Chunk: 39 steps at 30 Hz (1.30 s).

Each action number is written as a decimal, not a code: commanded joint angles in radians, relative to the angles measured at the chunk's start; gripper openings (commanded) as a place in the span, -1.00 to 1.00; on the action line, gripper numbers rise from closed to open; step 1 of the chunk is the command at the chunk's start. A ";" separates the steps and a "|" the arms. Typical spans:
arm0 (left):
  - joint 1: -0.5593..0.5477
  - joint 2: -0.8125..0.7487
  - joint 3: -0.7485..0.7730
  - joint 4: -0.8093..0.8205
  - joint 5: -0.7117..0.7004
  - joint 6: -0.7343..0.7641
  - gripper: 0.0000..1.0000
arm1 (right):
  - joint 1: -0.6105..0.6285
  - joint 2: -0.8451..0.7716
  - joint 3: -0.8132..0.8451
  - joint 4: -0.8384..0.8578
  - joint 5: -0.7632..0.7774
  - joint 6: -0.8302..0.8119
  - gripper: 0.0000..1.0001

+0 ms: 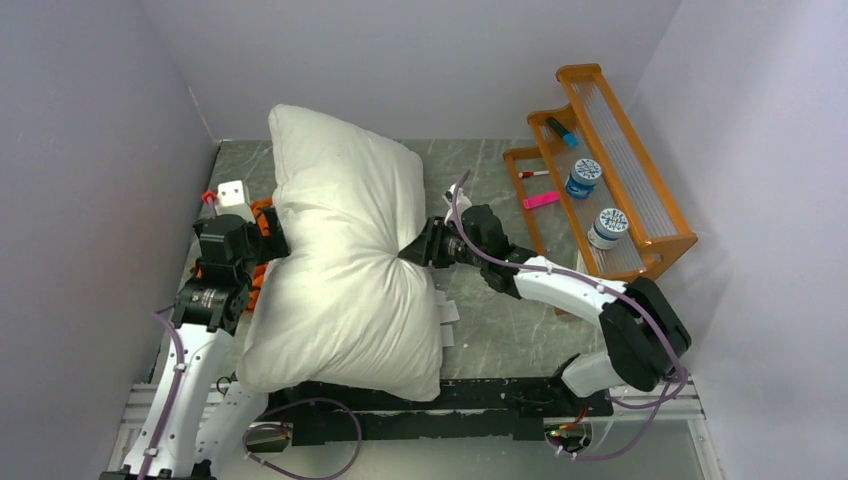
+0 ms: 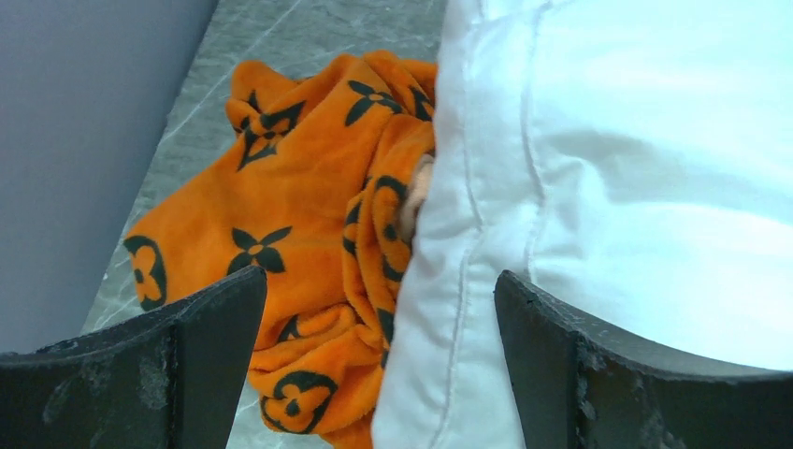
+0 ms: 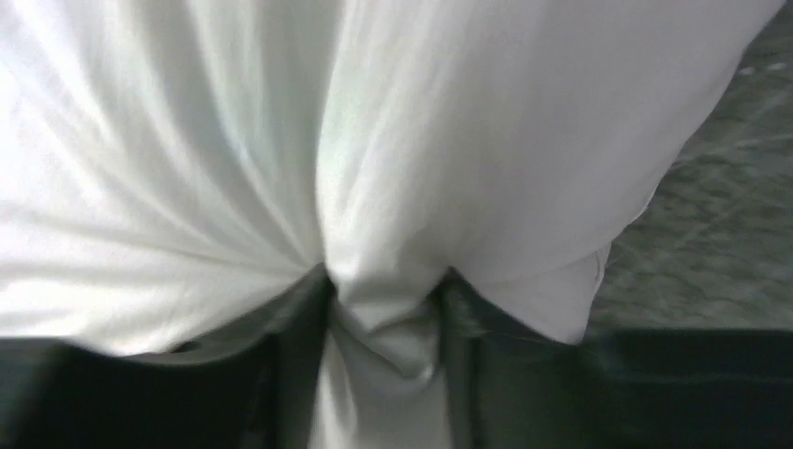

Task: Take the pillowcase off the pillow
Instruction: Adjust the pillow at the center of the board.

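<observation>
A: What is lying nearest to us?

B: The pillow [image 1: 340, 270], plain white. Its near edge is lying just beside the black rail [image 1: 470, 400] at the bottom of the frame, and it is covering most of the table's [image 1: 520, 340] left half.

A: What are the arms doing?

B: The right gripper [image 3: 385, 346] is clenching a fold at the middle of the pillow's right edge, and white cloth is bunching between its fingers. The left gripper [image 2: 379, 281] is standing released, fingers wide apart, at the pillow's left edge.

A: And the pillowcase [image 2: 281, 187]?

B: It is lying crumpled on the table at centre left, touching the pillow's seam. From above the left arm is hiding most of it. It is showing dark flower and circle monogram marks.

A: Is there free room?

B: Bare table is showing to the right of the pillow. The left wall [image 1: 90, 200] is standing close beside the left arm. Farther, at the upper right, an orange rack [image 1: 655, 200] is holding two blue-lidded jars [image 1: 583, 178] [image 1: 607, 226] and a pink strip [image 1: 540, 201]. Their labels are too small to read.
</observation>
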 commanded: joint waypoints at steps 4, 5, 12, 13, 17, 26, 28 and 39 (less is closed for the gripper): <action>-0.004 0.016 -0.072 0.062 0.191 -0.022 0.93 | -0.002 0.047 0.140 -0.007 -0.062 -0.093 -1.00; -0.004 0.025 -0.078 0.074 0.217 -0.029 0.93 | -0.012 0.040 0.165 -0.031 -0.040 -0.117 -1.00; -0.006 0.097 -0.045 0.168 0.425 -0.088 0.93 | -0.116 -0.032 0.319 -0.185 0.152 -0.289 -1.00; -0.009 0.114 -0.040 0.179 0.457 -0.101 0.93 | -0.131 -0.045 0.334 -0.196 0.174 -0.315 -1.00; -0.036 0.174 -0.052 0.260 0.527 -0.146 0.93 | -0.172 -0.056 0.377 -0.254 0.227 -0.378 -1.00; -0.088 0.206 -0.013 0.249 0.470 -0.122 0.93 | -0.183 -0.114 0.287 -0.261 0.234 -0.388 -0.85; -0.088 0.176 0.029 0.189 0.420 -0.091 0.93 | -0.183 -0.147 0.283 -0.278 0.250 -0.401 -0.50; -0.087 -0.124 0.147 -0.009 0.160 -0.002 0.93 | -0.183 -0.495 0.198 -0.387 0.489 -0.474 0.71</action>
